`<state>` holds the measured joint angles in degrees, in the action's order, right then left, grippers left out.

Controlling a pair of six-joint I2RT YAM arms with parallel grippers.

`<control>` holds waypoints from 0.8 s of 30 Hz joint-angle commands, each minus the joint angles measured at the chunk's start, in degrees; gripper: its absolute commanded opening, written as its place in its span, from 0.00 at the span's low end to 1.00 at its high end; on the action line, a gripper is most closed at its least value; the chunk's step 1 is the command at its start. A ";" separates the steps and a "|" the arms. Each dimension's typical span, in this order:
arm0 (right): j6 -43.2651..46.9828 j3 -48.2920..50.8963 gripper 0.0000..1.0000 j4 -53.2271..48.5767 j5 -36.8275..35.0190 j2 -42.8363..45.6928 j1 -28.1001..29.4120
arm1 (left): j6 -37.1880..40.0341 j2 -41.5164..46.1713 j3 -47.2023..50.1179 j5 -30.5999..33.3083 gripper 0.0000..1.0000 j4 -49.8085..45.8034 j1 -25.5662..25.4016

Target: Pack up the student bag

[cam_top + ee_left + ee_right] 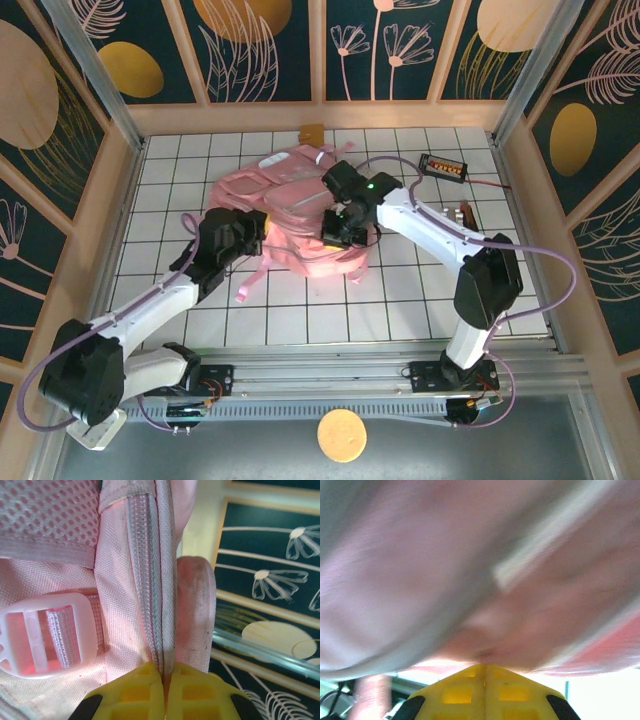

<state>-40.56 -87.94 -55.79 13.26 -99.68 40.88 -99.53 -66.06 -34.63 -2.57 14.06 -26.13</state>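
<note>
Large soft pink fabric student bag [290, 205] lies mid-way on white gridded table [400, 300], between both arms.
L gripper [164, 674]: yellow pads closed tight, pinching the bag's grey-pink zip tape [150, 580].
R gripper [484, 666]: pads closed, tips pressed into pink cloth. View is blurred, can't tell if a fold is caught.

Risks (my judgement):
- Pinch on zip edge is thin, so a pull prob. slips off.
- Arms pulling opposite ways could drag the bag or strain the zip.
- Loose pink webbing straps [250, 280] by L arm may snag.

Translucent pink plastic buckle [47, 632] sits just beside the zip. Small black box w/ orange parts [443, 166] is far R, well apart.
</note>
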 commanded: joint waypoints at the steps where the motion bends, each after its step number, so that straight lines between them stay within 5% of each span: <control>1: 3.87 0.33 0.00 -6.84 -2.90 0.80 -2.14 | 1.61 4.53 0.84 1.15 0.00 4.55 2.70; 8: 8.21 -0.57 0.00 -2.84 1.75 0.08 -4.51 | 2.53 8.52 4.92 -3.75 0.00 3.43 7.96; 11: 8.97 -4.16 0.29 2.95 5.87 -0.07 -1.43 | 4.20 7.08 3.20 -6.01 0.00 3.29 7.99; 15: 9.64 -7.59 0.46 8.47 6.72 -1.48 5.84 | 5.35 6.39 0.34 -6.48 0.00 2.49 7.98; 24: 7.18 -4.12 0.49 13.34 8.89 -3.96 9.39 | 5.22 5.94 -0.83 -7.10 0.00 1.80 7.95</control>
<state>-32.49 -93.23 -44.14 21.21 -102.56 50.70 -94.98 -60.82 -32.27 -8.58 10.20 -18.63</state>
